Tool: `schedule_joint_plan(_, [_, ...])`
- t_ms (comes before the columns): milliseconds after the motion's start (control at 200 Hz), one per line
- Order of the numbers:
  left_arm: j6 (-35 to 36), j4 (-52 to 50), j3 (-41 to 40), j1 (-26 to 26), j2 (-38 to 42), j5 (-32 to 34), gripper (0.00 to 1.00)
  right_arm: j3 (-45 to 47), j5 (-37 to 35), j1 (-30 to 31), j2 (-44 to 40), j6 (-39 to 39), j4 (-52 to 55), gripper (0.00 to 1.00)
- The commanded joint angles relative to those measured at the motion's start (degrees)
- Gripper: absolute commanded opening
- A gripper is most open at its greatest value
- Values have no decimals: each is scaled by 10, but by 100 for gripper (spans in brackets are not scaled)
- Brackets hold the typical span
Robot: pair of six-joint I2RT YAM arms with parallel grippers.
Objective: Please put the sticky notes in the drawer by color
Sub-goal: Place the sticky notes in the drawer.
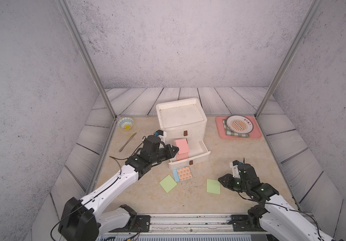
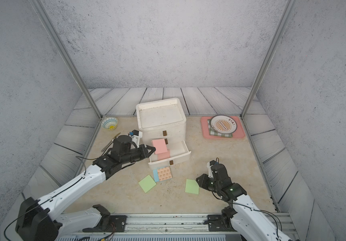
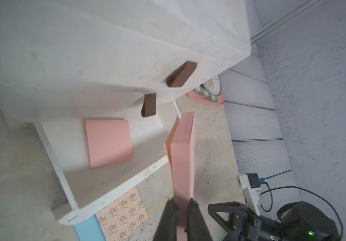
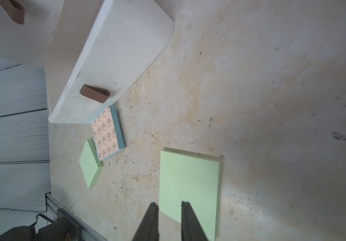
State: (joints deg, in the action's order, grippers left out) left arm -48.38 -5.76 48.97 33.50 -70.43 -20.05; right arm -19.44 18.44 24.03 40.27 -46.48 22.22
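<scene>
Here, your left tool (image 1: 177, 149) is clenched on a plain pink pad (image 1: 182, 146), holding it above the pulled-out lowest drawer (image 1: 201, 156) of the white cabinet (image 1: 196, 129). The top views show that pad's face. The left wrist view shows it edge-on between the fingers (image 3: 195, 219) and, flat on the drawer floor, a second pink pad (image 3: 108, 143) that the top views half hide. Your right tool (image 1: 220, 179) hangs low at the right edge of a green pad (image 1: 213, 186) lying on the counter (image 1: 241, 158). Only the right wrist view shows its jaws narrowly apart, gripping nothing. The other green pad (image 1: 168, 183) and the orange-patterned, blue-edged pad (image 1: 184, 174) lie on the counter just before the drawer front.
</scene>
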Motion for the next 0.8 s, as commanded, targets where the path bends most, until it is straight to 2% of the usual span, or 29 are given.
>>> schedule_joint_plan(0, [3,40,0,-3,-56,-49,2,-2,6,-2,-3,5,-7,24])
schedule_joint_plan(170, [-12,89,-24,-3,-104,-54,2,17,7,-2,-7,-1,-21,24])
schedule_joint_plan(380, [-1,92,-16,-4,-133,-44,2,14,17,-3,11,7,-30,24])
schedule_joint_plan(796, [-2,104,-5,-12,-148,-25,3,3,23,-2,25,17,-27,24])
